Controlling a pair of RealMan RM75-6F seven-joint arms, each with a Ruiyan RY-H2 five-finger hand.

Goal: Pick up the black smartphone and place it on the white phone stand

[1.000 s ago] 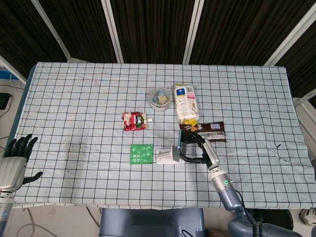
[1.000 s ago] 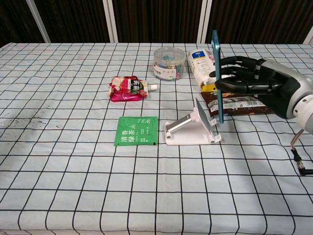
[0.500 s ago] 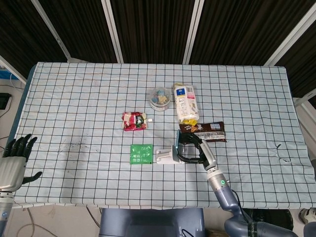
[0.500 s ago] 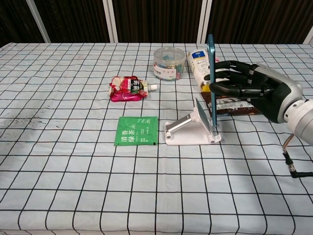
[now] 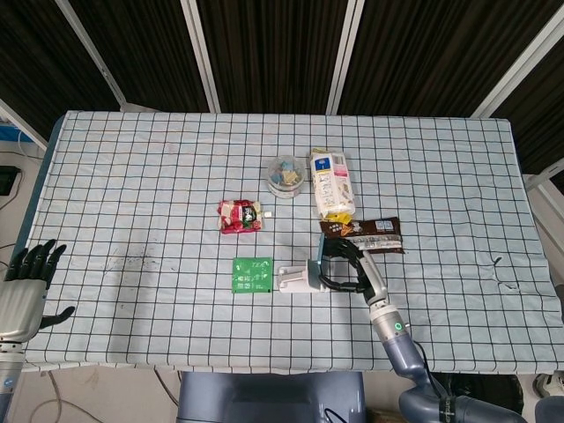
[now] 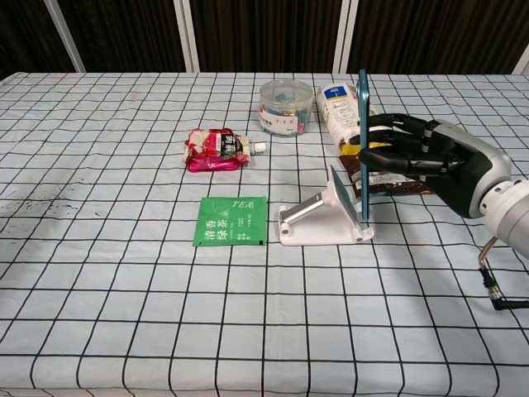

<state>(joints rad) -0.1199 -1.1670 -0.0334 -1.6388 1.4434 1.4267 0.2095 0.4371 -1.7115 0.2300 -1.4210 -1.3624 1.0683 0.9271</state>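
Fingers of my left hand hang spread and hold nothing, off the desk's left edge near its front corner. Midway along the front half of the desk lies a green tea sachet, and just right of it stands the white phone stand. My right hand grips the black smartphone upright, its lower edge at the stand's lip. A brown snack bar lies behind my hand.
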